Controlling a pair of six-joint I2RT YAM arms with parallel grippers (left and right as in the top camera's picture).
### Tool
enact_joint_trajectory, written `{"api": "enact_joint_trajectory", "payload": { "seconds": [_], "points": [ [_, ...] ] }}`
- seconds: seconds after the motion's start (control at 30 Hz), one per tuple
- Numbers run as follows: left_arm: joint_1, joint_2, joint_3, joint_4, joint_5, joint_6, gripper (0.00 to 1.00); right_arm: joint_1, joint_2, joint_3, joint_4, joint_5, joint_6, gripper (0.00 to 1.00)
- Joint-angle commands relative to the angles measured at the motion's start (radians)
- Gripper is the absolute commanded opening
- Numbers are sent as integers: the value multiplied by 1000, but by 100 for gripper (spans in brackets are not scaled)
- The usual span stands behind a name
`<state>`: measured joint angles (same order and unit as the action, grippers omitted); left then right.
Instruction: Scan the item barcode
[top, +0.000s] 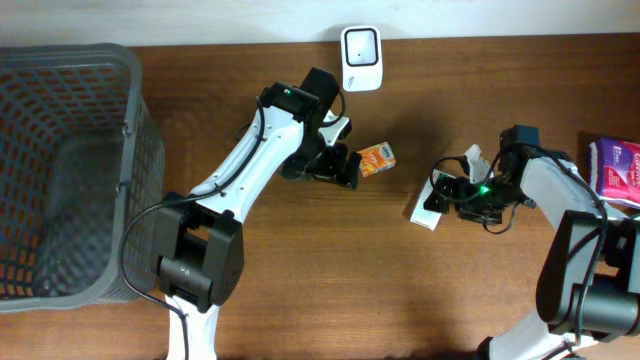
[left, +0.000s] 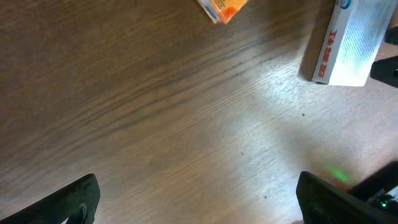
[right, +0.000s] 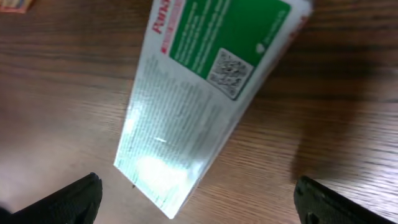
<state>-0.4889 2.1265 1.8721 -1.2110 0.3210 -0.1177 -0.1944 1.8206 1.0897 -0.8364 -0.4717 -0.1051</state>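
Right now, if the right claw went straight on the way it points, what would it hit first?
Probably the white cardboard box with the green label, lying on the wooden table straight ahead of the open right claw; the gap is hard to judge.

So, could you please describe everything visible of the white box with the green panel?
The white rectangular cardboard box with the green panel is long, flat and glossy. Its upper face carries red lettering, fine print and a square code on the green panel. It lies flat on the brown wooden table, under the open right pincer, which does not grip it.
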Motion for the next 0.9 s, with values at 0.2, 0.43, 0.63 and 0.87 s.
{"api": "enact_joint_trajectory", "payload": {
  "seconds": [0.2,0.43,0.63,0.87],
  "points": [
    [1,0,10,7,-7,-2,99,4,3,0,1,39,-7,98],
    [1,0,10,2,-7,-2,99,5,3,1,76,13,-3,98],
    [-1,0,10,5,-7,-2,99,-4,3,27,45,-330,137,98],
    [-2,0,10,9,-7,-2,99,16,1,78,84,-139,257,68]
  ]
}}
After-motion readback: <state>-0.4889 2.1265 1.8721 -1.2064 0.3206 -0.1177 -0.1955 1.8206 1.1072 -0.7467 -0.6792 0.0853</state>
